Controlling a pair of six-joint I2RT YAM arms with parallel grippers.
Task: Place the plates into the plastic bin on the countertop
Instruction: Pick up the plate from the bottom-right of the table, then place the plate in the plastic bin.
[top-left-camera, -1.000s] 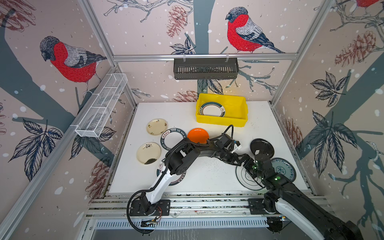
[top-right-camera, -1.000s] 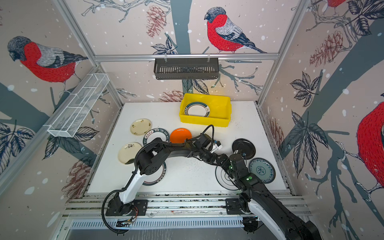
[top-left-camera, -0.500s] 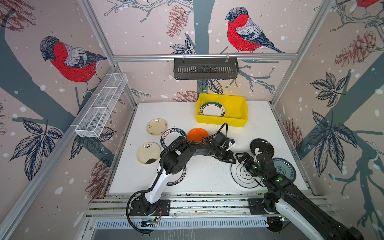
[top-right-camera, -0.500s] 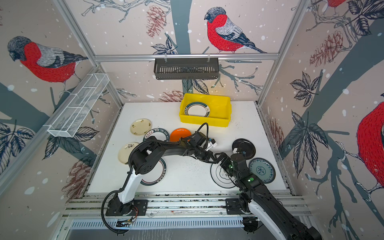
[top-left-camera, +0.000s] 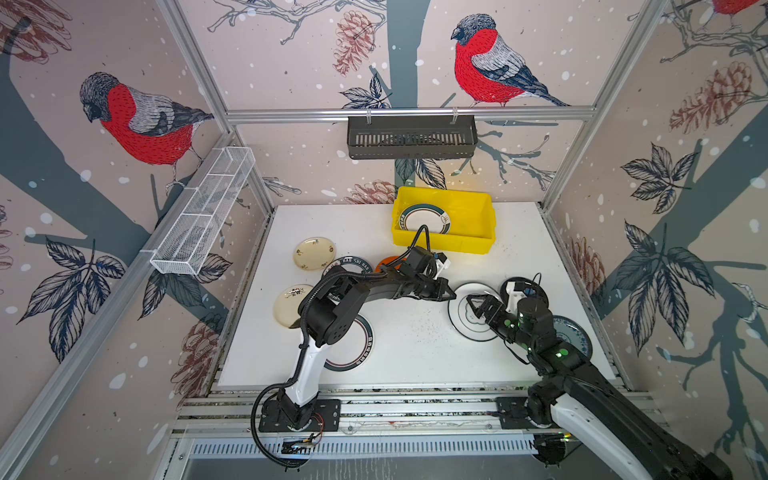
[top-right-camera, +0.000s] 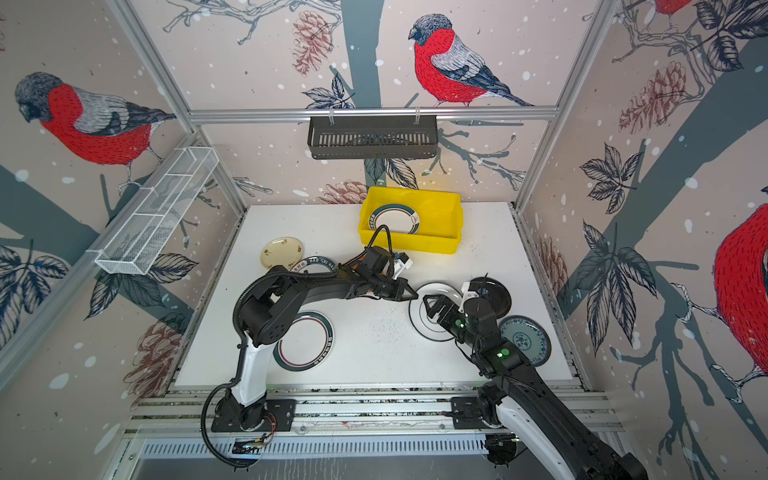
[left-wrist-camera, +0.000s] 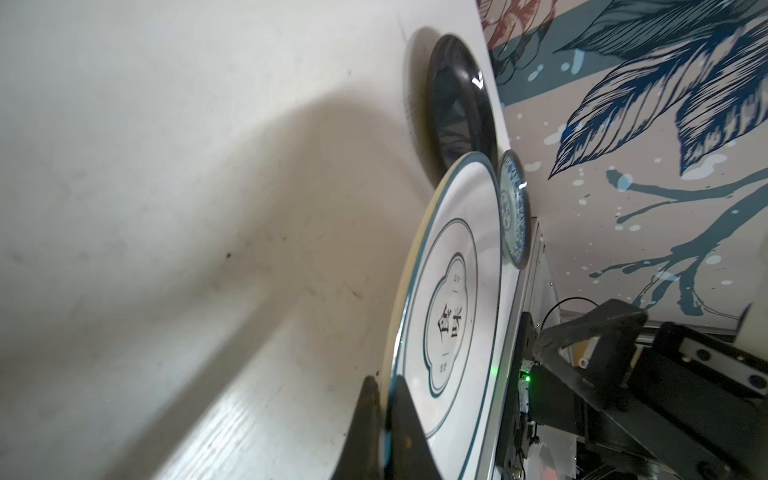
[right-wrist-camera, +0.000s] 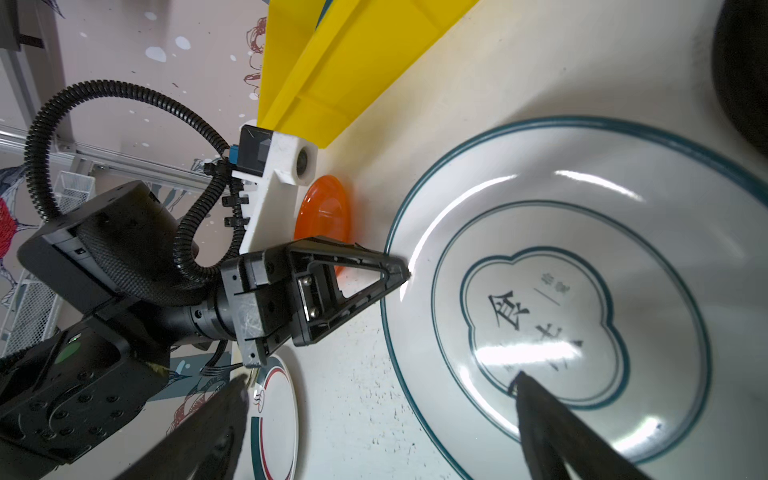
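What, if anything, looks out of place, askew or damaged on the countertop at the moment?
Nothing looks spilled or broken. The one oddity is that both arms crowd the same teal-ringed white plate: the left claw is shut on its rim, and the right claw hangs open over its edge.

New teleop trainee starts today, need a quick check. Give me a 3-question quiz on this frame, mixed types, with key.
1. True or false: the right gripper is shut on a plate.
2. What lies in the yellow bin? A) one green-rimmed white plate B) the orange plate C) nothing
3. Which plate's rim does the left gripper pinch?
Key: 1 false, its jaws stand open, holding nothing. 2 A. 3 the white plate with teal rings.
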